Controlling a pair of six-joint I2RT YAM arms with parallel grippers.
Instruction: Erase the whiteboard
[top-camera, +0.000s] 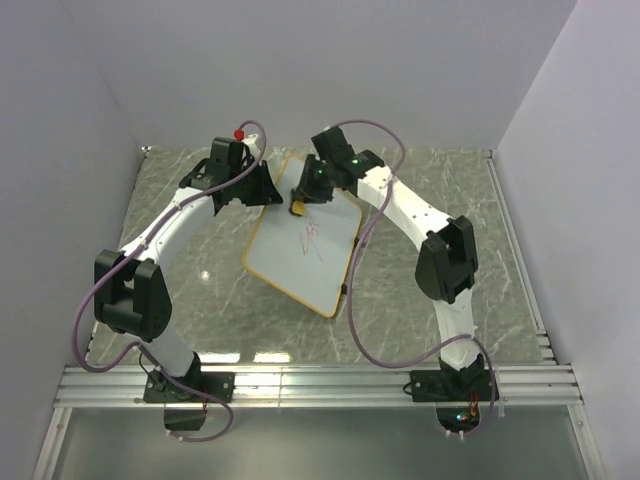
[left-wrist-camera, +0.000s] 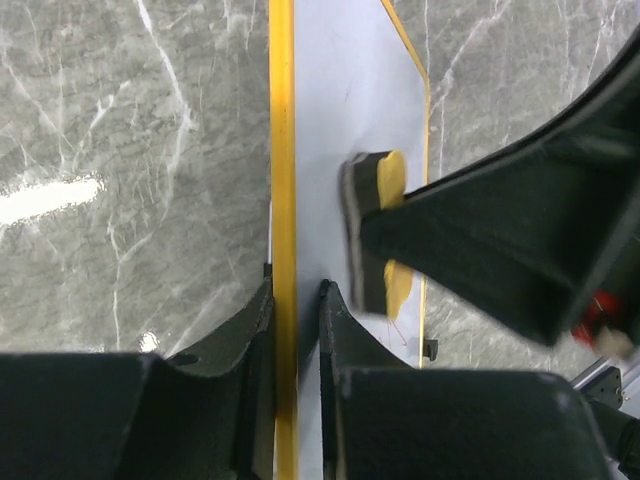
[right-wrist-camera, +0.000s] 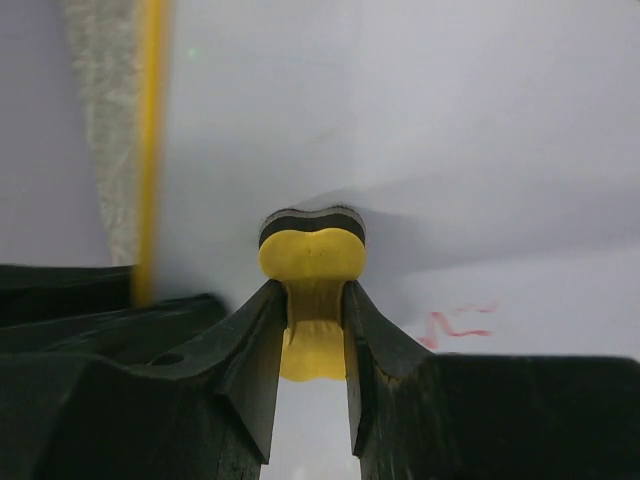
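Left wrist view only: left gripper (left-wrist-camera: 297, 300) closed tight on the thin yellow-orange frame edge of the large flat white whiteboard (left-wrist-camera: 345, 100). Right wrist view: right gripper (right-wrist-camera: 315, 300) clamped on the small yellow bone-shaped eraser (right-wrist-camera: 312, 255), dark pad toward the board, red scribble (right-wrist-camera: 455, 325) at lower right. Top view: board askew at frame centre held above the grey-green marble tabletop (top-camera: 220, 300), pale lilac walls (top-camera: 350, 60) behind.

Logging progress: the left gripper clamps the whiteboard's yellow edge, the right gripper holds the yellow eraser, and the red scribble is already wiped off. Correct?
Not quite: the red scribble is still on the whiteboard, as the top external view shows. The left gripper on the edge and the right gripper on the eraser are right.
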